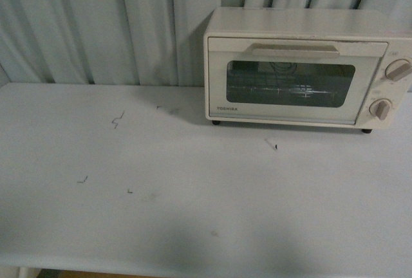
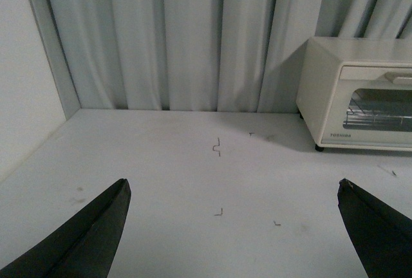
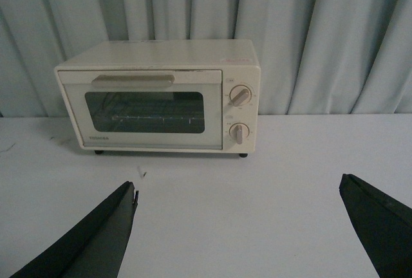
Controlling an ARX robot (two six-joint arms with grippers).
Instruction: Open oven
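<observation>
Starting at the left, the left gripper [image 2: 233,185] is released, jaws wide, over the bench [image 1: 161,213]; the right gripper [image 3: 238,183] is likewise released, facing the oven [image 1: 302,65]. The oven stands at the bench's right rear, door [image 1: 290,85] closed, bar handle [image 1: 295,51] untouched. Nothing is done: approach, grasp and pull-down remain.

The front view looks down over the bench [image 1: 193,213] at the toaster oven [image 1: 293,78]; both lower wrist views share that oven.
</observation>
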